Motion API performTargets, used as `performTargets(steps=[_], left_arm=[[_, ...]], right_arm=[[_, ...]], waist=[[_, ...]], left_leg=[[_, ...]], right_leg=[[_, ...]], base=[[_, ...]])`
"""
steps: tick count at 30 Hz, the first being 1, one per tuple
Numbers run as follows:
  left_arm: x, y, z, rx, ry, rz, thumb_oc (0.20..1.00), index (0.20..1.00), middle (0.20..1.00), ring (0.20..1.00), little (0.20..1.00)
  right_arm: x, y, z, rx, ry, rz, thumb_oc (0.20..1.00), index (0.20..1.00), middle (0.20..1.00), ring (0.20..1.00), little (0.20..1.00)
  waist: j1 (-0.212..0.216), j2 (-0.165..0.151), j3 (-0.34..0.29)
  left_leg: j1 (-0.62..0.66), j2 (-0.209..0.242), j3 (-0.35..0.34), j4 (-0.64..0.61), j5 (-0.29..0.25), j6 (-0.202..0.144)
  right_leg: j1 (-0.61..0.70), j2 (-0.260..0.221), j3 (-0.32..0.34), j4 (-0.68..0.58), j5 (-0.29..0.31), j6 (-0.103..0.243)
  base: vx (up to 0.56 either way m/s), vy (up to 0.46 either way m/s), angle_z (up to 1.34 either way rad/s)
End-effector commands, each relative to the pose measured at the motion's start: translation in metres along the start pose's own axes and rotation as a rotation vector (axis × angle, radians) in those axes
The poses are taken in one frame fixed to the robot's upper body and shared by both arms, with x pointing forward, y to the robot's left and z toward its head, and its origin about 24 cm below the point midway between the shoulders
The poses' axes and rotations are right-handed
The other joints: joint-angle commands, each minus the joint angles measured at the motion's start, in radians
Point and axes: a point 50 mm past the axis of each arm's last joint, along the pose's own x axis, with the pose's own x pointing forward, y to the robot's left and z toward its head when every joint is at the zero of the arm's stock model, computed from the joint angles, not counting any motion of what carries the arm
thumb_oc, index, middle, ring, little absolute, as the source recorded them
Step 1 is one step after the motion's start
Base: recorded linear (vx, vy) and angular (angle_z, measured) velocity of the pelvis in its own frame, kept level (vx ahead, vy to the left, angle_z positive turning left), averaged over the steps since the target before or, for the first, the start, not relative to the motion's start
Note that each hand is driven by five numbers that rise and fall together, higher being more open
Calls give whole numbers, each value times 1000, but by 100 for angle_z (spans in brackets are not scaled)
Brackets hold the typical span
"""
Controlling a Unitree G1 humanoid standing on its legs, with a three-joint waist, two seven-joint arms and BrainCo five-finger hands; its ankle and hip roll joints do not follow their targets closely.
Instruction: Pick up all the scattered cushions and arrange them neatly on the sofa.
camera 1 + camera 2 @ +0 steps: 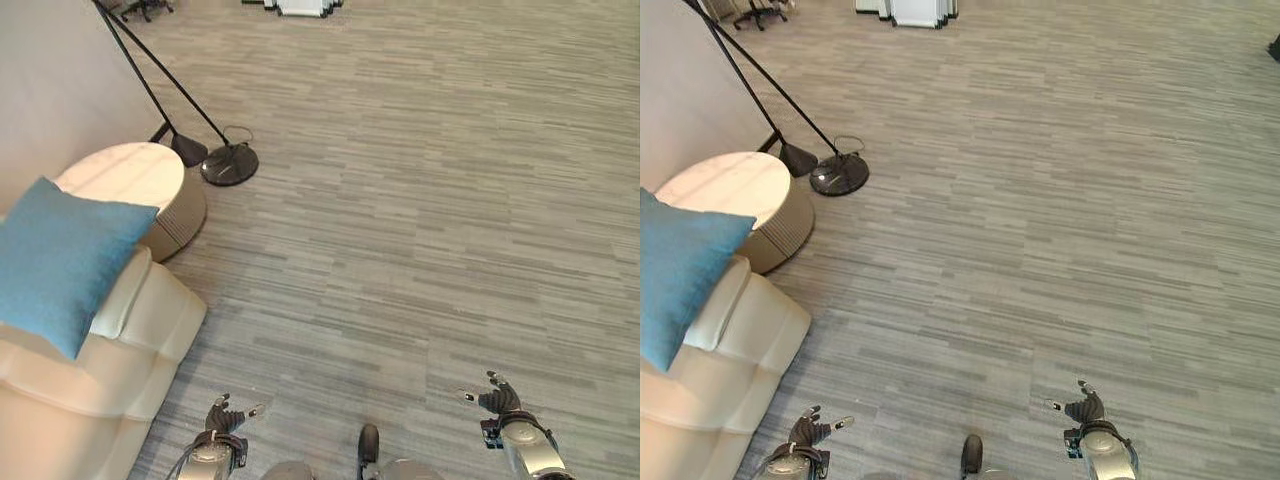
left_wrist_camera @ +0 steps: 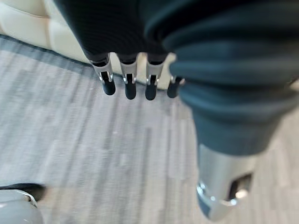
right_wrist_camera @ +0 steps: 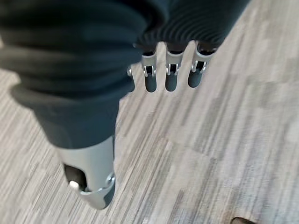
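You are looking down at a square teal-blue fabric cushion (image 1: 62,258) that is sitting propped on the arm of the cream leather sofa (image 1: 120,370), lying ahead and to the left of both hands, with your left hand (image 1: 222,418) hanging much nearer to it than your right hand (image 1: 497,398). Both hands are hovering low over the grey striped carpet floor (image 1: 420,220) with fingers straight and spread, holding nothing (the wrist views are showing bare carpet past the fingertips). No other cushion is lying on the visible carpet, so judging from this, the left arm is the one placed for any straightening of the cushion beside the round white-topped side table (image 1: 135,180).
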Motion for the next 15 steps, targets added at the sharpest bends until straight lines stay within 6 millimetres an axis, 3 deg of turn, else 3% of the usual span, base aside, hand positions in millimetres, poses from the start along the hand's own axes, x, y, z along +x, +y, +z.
performTargets(steps=[1, 4, 5, 6, 7, 9, 12, 15], left_arm=[[2, 4, 5, 3, -19, 7, 1000, 1000, 1000, 1000, 1000], [2, 3, 3, 13, -12, 9, 1000, 1000, 1000, 1000, 1000], [1, 2, 2, 12, -7, 11, 1000, 1000, 1000, 1000, 1000], [2, 2, 1, 30, 2, 12, 1000, 1000, 1000, 1000, 1000], [2, 2, 3, 30, -3, 10, 1000, 1000, 1000, 1000, 1000], [3, 3, 1, 32, 8, 16, 1000, 1000, 1000, 1000, 1000], [2, 6, -7, 30, 35, 24, 1000, 1000, 1000, 1000, 1000], [0, 8, -14, 36, 60, 32, 1000, 1000, 1000, 1000, 1000]], right_arm=[[-3, -10, -16, 27, 51, -29, 1000, 1000, 1000, 1000, 1000], [-3, -9, -15, 13, 49, -29, 1000, 1000, 1000, 1000, 1000], [-3, -8, -18, -2, 56, -25, 1000, 1000, 1000, 1000, 1000], [-4, -6, -22, -24, 69, -25, 1000, 1000, 1000, 1000, 1000], [-4, -6, -23, -29, 77, -24, 1000, 1000, 1000, 1000, 1000], [-4, -4, -25, -42, 87, -19, 1000, 1000, 1000, 1000, 1000], [-5, 2, -24, -61, 88, -1, 1000, 1000, 1000, 1000, 1000], [-7, 10, -25, -57, 90, 18, 1000, 1000, 1000, 1000, 1000]], waist=[[-13, 7, -23], [-14, 10, -28], [-19, 17, -28], [-33, 20, -20], [-26, 20, -15], [-30, 20, -11], [-24, 18, -23], [-18, 9, -53]], left_leg=[[27, 1, 103, -231, 14, 64], [22, 6, 103, -344, 56, 59], [-2, 18, 110, -414, 130, 46], [-58, 47, 199, -515, 192, 25], [-56, 48, 198, -511, 208, 22], [-67, 72, 279, -515, 220, 1], [-52, 95, 335, -515, 246, -4], [-48, 98, 348, -515, 253, 0]], right_leg=[[-20, -56, -39, -7, -128, 203], [-12, -56, -55, -7, -136, 201], [-7, -52, -73, -7, -142, 198], [22, -52, -121, -7, -172, 187], [31, -51, -122, -7, -169, 184], [55, -49, -154, -7, -180, 189], [93, -50, -192, -6, -194, 192], [118, -61, -228, -7, -213, 200]], base=[[135, -29, 15], [90, -10, 26], [139, 16, 52], [151, 23, 63], [199, 40, 99], [183, 64, 117], [242, 128, 48], [295, 201, 69]])
